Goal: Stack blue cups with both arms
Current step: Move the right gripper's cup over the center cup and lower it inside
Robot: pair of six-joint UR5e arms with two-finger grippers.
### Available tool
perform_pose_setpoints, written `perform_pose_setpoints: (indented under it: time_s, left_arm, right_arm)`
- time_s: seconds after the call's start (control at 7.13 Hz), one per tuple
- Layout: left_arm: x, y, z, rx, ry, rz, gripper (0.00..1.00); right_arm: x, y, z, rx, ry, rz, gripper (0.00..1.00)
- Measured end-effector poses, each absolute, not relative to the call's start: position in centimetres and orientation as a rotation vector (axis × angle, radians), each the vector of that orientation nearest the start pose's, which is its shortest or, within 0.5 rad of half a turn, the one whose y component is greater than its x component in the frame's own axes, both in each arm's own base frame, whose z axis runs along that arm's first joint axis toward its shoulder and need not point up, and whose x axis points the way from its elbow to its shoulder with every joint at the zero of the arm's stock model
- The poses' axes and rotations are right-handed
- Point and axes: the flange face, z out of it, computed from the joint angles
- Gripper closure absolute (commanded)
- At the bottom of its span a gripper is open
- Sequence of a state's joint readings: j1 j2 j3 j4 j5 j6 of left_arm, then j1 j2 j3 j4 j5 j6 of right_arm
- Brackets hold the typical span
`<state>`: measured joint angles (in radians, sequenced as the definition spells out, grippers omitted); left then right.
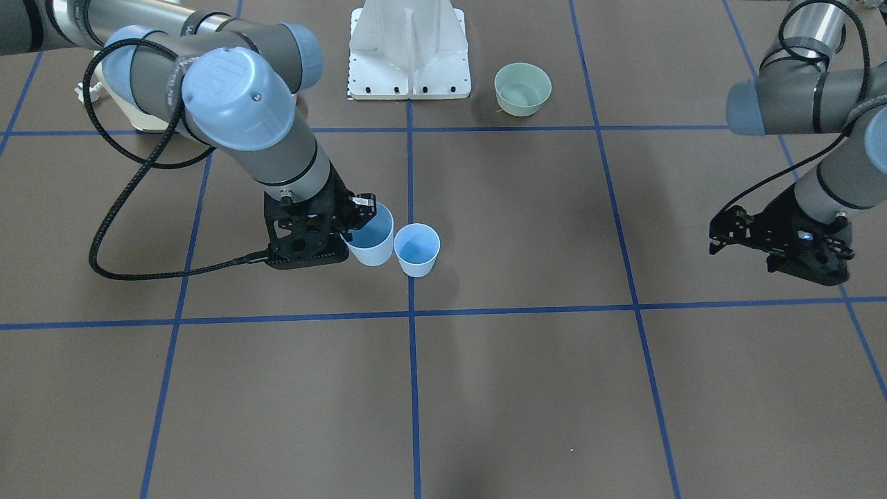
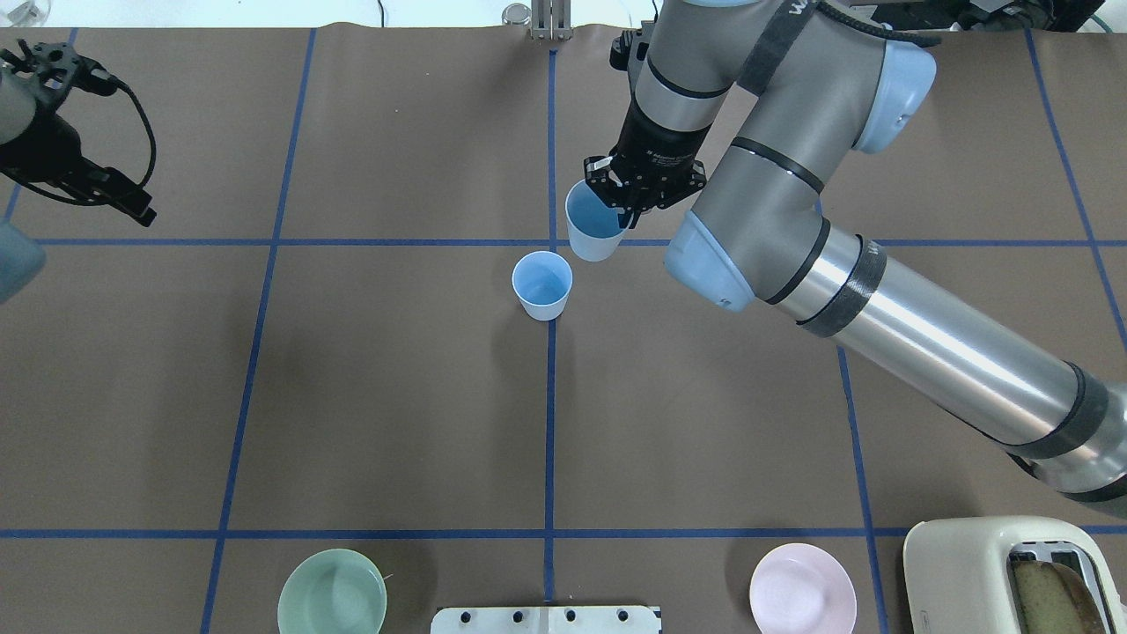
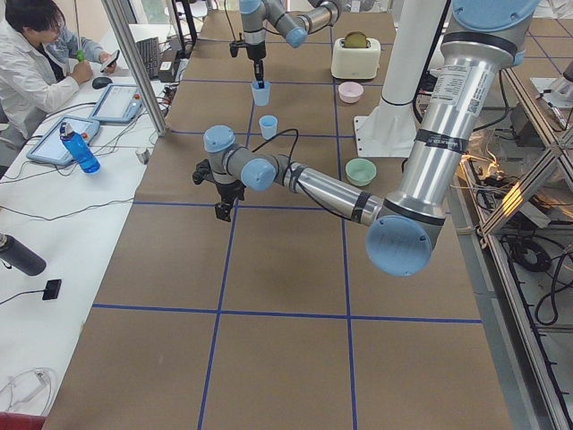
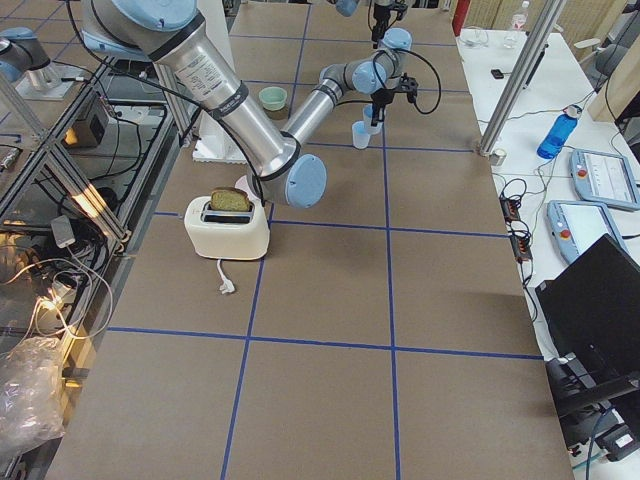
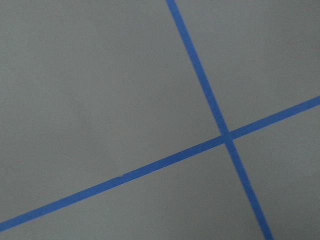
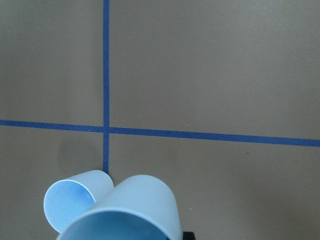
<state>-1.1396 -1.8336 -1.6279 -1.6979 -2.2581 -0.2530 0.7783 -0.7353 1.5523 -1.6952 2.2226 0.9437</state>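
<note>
In the front-facing view, your right gripper [image 1: 362, 211] is clenched on the rim of the held blue cup [image 1: 373, 246], a small pale sky-blue tapered plastic tumbler, with one finger inside the mouth and one outside. This cup tilts. The standing blue cup [image 1: 416, 253], a matching tumbler, sits upright on the brown surface [image 1: 520, 388] just beside it on this view's right, close to a blue tape line. A pale green round bowl [image 1: 523, 89] rests far off beside the white base [image 1: 409, 48]. Your left gripper [image 1: 727, 232] hovers well apart at this view's right edge; you cannot tell whether it is released or clenched.

From overhead, the held blue cup hangs just right of and beyond the standing one, their rims apart. A pale pink bowl [image 2: 802, 588] and a cream toaster [image 2: 995, 572] with a bread slice lie at the near right.

In both side views the two cups sit near each other mid-table, the right gripper above one.

Your left wrist camera shows only the surface and crossing blue tape lines [image 5: 226, 136].

Your right wrist camera shows the held cup's rim close up, with the standing cup just to its left.
</note>
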Motion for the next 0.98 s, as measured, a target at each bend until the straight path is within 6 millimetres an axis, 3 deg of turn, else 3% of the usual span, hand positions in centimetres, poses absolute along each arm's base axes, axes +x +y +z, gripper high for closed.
perform_pose_setpoints:
  time_s: [0.56, 0.7, 0.98]
  left_arm:
    - [6.5, -58.5, 52.1, 0.124, 0.735, 0.286, 0.01]
    - [4.4, -58.4, 52.8, 0.106, 0.731, 0.278, 0.01]
    - [2.8, -57.9, 53.8, 0.088, 0.73, 0.278, 0.01]
  right_arm:
    - [-50.3, -53.2, 14.5, -0.047, -0.882, -0.102, 0.91]
    - [-50.9, -52.9, 14.5, -0.048, -0.876, -0.105, 0.91]
    - [-51.6, -52.7, 14.7, -0.047, -0.872, -0.111, 0.91]
